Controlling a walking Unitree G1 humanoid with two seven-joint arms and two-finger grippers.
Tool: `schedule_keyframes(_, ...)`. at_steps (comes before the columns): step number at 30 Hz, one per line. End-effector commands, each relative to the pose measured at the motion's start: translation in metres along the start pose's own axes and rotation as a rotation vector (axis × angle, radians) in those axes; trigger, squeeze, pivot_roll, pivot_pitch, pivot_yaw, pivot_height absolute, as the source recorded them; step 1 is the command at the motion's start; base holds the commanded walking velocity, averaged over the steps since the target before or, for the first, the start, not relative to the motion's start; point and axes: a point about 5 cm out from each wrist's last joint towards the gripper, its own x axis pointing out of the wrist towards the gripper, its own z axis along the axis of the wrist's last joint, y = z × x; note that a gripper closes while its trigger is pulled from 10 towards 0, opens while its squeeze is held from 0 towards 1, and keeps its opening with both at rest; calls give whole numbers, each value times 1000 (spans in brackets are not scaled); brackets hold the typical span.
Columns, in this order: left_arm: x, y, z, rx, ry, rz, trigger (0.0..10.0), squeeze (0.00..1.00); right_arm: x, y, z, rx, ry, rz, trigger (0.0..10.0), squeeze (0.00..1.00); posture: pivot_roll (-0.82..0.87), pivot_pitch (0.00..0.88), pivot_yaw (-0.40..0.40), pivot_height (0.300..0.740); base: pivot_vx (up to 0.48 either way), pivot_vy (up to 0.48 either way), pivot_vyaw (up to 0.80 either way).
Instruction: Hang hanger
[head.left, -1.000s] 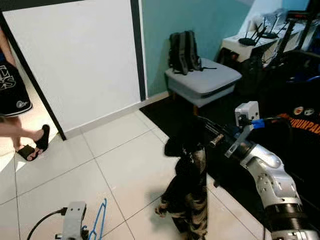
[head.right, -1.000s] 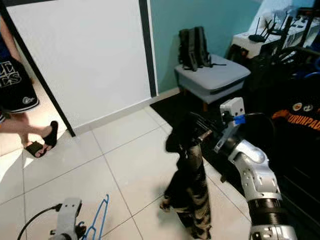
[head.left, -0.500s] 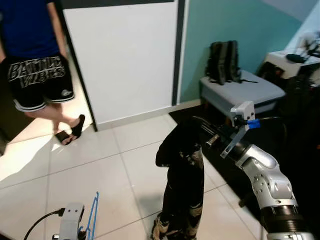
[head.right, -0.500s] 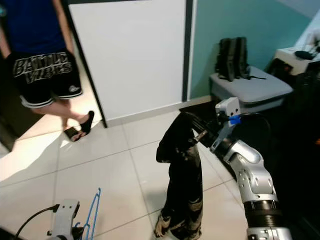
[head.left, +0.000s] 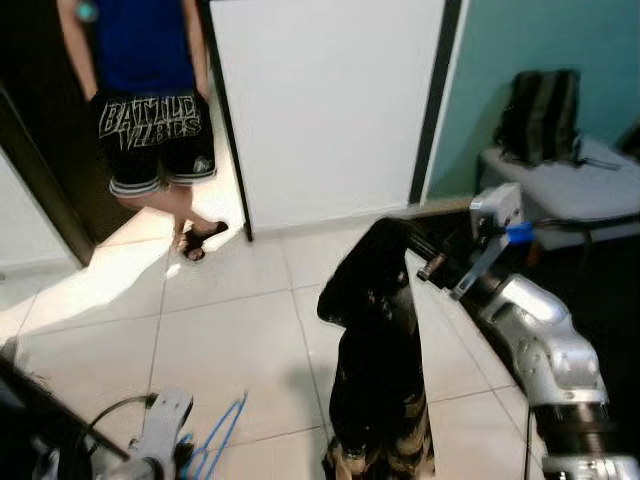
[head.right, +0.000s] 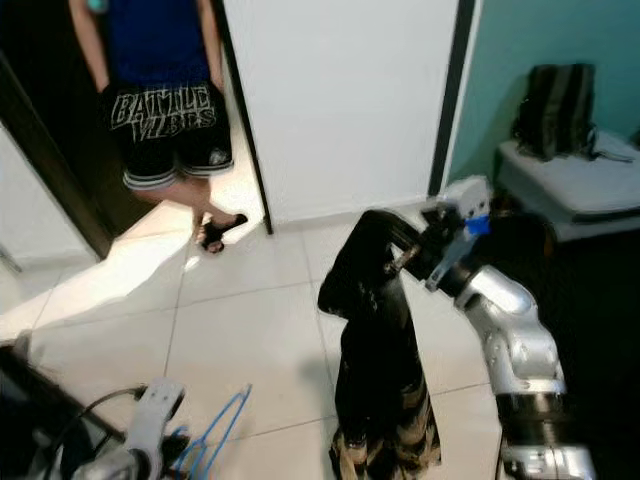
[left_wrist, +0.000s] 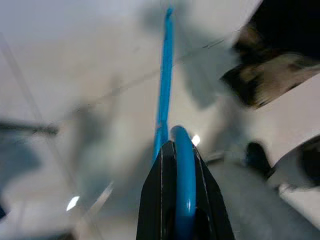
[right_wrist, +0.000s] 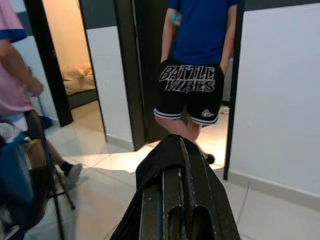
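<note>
- Hanger (head.left: 218, 444), blue, sits low at my left side: my left gripper (left_wrist: 176, 200) has its jaws closed on the hook, frame dangling well above the floor (head.left: 230, 340).
- Person (head.right: 160, 100) in black shorts stands at the doorway ahead.
- Garment (head.left: 380, 370), dark, is draped over my right gripper (right_wrist: 172, 195), jaws closed on the cloth, hem clear of the tiles.
- To do this well, I judge: walk steadily, grips tight, hook upright, and keep the hem off the tiles.
</note>
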Motion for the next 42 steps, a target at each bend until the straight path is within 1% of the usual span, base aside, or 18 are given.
schedule_keyframes(1, 1, 5, 15, 42, -54, -8, 10000, 0, 4, 7, 3, 2, -10, 28, 0, 4, -40, 0, -4, 740, 0, 0, 638)
schedule_keyframes(3, 4, 6, 41, 68, -159, -34, 10000, 0, 4, 11, 3, 13, -12, 38, 0, 8, -41, 0, -8, 740, 0, 0, 641)
schedule_keyframes(6, 3, 8, 55, 82, -226, -47, 10000, 0, 6, 12, 8, 23, -33, 47, 0, 8, -41, 0, -8, 740, 0, 0, 640)
schedule_keyframes(9, 3, 8, 56, 94, -248, -39, 10000, 0, 7, 13, 13, 29, -53, 54, 0, 4, -46, 0, -7, 740, 0, 0, 640)
schedule_keyframes(14, 0, 3, 63, 103, -346, -67, 10000, 0, 10, 20, 34, 61, -139, 119, 0, 0, -49, 0, -10, 740, 0, 0, 643)
schedule_keyframes(15, -4, -2, 85, 239, -405, -66, 10000, 0, 11, 23, 35, 63, -142, 136, 0, 0, -49, 0, -10, 740, 0, 0, 638)
schedule_keyframes(16, -12, -11, 105, 278, -489, -103, 10000, 0, 11, 25, 36, 64, -141, 145, 0, 0, -49, 0, -10, 740, 0, 0, 644)
schedule_keyframes(17, -12, -11, 105, 278, -489, -103, 10000, 0, 11, 25, 36, 64, -141, 145, 0, 0, -49, 0, -10, 740, 0, 0, 644)
schedule_keyframes(18, -26, -14, 128, 325, -557, -96, 10000, 0, 12, 28, 33, 66, -132, 151, 0, 0, -40, 0, -9, 740, 0, 0, 644)
schedule_keyframes(19, -26, -14, 128, 325, -557, -96, 10000, 0, 12, 28, 33, 66, -132, 151, 0, 0, -40, 0, -9, 740, 0, 0, 644)
schedule_keyframes(20, -40, -19, 147, 334, -628, -103, 10000, 0, 12, 30, 30, 70, -124, 156, 0, 0, -40, 0, -9, 740, 0, 0, 638)
schedule_keyframes(25, -76, -28, 205, 206, -880, -111, 10000, 0, 16, 35, 26, 84, -125, 160, 0, 0, -24, 0, -6, 740, 0, 0, 640)
schedule_keyframes(28, -84, -31, 218, 195, -933, -112, 10000, 0, 16, 36, 27, 89, -130, 163, 0, 0, -20, 0, -6, 740, 0, 0, 638)
schedule_keyframes(31, -102, -44, 250, 172, -1064, -136, 10000, 0, 18, 38, 31, 107, -152, 168, 0, 0, -13, 0, 0, 740, 0, 0, 638)
schedule_keyframes(34, -102, -44, 250, 172, -1064, -136, 10000, 0, 18, 38, 31, 107, -152, 168, 0, 0, -13, 0, 0, 740, 0, 0, 638)
schedule_keyframes(37, -117, -66, 262, 116, -1075, -187, 10000, 0, 18, 37, 49, 152, -250, 175, 0, 0, -8, 0, 9, 740, 0, 0, 640)
schedule_keyframes(39, -117, -66, 262, 116, -1075, -187, 10000, 0, 18, 37, 49, 152, -250, 175, 0, 0, -8, 0, 9, 740, 0, 0, 638)
schedule_keyframes(42, -120, -73, 264, 102, -1059, -170, 10000, 0, 18, 35, 65, 158, -322, 193, 0, 0, 0, 0, 7, 740, 0, 0, 627)
